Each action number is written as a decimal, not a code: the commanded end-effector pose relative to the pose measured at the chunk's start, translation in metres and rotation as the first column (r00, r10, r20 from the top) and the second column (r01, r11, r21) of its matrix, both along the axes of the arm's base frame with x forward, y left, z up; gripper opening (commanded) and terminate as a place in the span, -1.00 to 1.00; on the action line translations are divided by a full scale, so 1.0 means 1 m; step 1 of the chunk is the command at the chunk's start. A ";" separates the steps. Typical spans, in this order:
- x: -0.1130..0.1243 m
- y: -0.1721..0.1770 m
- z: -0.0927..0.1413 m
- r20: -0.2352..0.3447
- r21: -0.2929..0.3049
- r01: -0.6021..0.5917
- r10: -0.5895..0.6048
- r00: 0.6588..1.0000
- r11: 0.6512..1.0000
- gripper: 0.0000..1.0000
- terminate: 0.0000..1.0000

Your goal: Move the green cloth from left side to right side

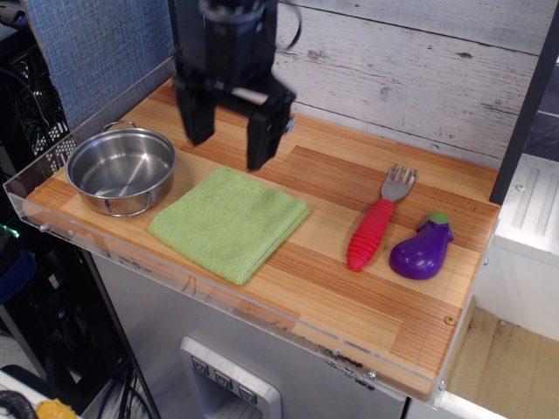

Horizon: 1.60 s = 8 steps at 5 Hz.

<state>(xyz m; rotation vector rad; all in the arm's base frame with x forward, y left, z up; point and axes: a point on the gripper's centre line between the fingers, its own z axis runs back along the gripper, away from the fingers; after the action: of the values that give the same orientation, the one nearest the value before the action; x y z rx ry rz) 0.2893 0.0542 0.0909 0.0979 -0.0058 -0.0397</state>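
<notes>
The green cloth (229,222) is a lime-green folded square towel. It lies flat on the wooden table, left of centre, just right of the steel pot (121,168). My black gripper (229,150) hangs above the cloth's far edge. Its two fingers are spread wide apart with nothing between them. It is slightly blurred.
A fork with a red handle (377,222) and a purple toy eggplant (422,249) lie on the right part of the table. A clear plastic rim (79,229) runs along the left and front edges. A grey plank wall stands behind.
</notes>
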 end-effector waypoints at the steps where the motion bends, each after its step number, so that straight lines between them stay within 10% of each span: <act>1: -0.004 0.016 -0.032 0.009 0.079 0.012 -0.013 1.000 0.997 1.00 -1.00; 5: -0.004 0.025 -0.067 0.052 -0.079 -0.013 0.017 0.999 0.997 1.00 -1.00; 8: -0.004 0.003 -0.099 0.026 -0.061 0.065 -0.064 0.998 0.996 1.00 -1.00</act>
<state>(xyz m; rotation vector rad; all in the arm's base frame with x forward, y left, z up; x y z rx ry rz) 0.2883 0.0621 0.0035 0.0429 -0.0514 -0.0971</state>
